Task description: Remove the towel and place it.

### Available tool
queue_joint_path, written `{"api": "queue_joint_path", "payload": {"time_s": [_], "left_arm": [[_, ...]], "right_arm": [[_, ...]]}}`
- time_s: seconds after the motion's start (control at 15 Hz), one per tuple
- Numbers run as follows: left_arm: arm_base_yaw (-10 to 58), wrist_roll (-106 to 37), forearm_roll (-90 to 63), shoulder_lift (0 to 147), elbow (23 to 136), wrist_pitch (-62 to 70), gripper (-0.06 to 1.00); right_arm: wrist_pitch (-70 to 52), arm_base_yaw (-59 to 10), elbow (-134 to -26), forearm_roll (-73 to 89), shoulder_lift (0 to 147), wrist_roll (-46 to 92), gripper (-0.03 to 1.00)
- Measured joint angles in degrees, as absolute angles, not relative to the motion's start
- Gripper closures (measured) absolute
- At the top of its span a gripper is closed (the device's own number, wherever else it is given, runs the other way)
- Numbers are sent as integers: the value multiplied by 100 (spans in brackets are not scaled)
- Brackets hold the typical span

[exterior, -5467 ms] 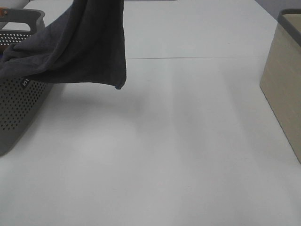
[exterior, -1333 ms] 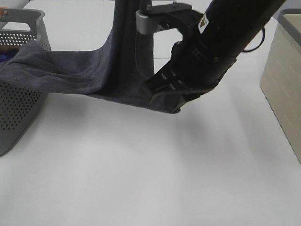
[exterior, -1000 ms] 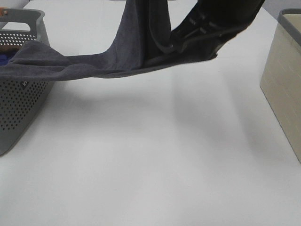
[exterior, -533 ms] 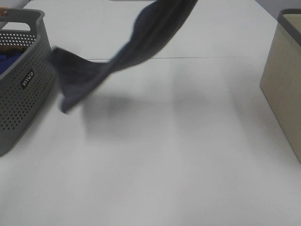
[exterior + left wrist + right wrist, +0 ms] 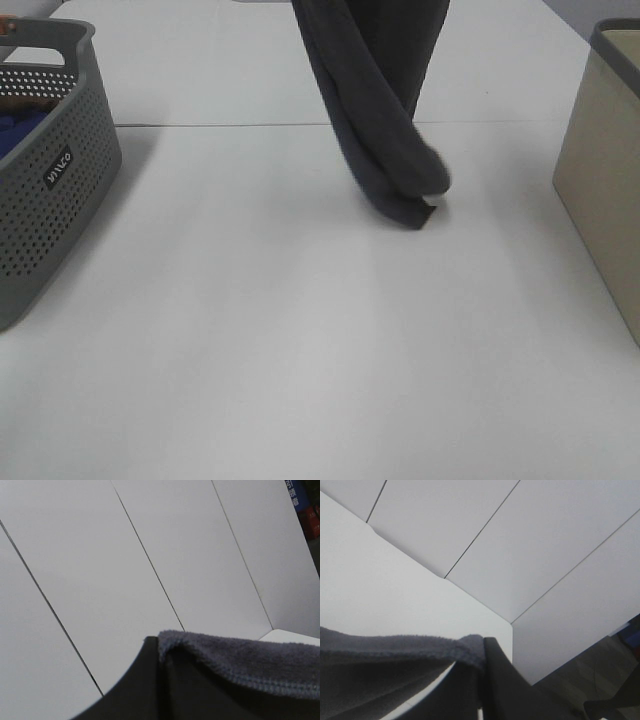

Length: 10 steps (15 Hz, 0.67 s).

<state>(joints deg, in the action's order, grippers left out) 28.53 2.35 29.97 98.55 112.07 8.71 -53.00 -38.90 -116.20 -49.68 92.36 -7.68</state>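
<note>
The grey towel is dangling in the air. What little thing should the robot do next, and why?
Probably move both arms apart so the towel opens out in the air. The towel hangs bunched, clear of the basket, with its low end near the white tabletop, and the left gripper and right gripper each pinch its edge.

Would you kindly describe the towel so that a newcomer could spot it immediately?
Start at the white table, between the perforated grey basket and the beige bin. The towel hangs over its middle, the only dark charcoal cloth dangling from above.
</note>
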Motion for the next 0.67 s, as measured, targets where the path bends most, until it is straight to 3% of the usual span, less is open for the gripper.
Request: {"api": "queue_joint_path", "payload": {"time_s": [0.47,0.67], "left_arm": [[2807,-315,3111,10113,11207,-52,94],[2263,-372,3083,10514,11207,-1123,94]], "right_arm": [[-4354,-3592,-11631,-5609,9672,-1392,96],[-3220,-3226,-11631,-5592,9694,-2097,96]]}}
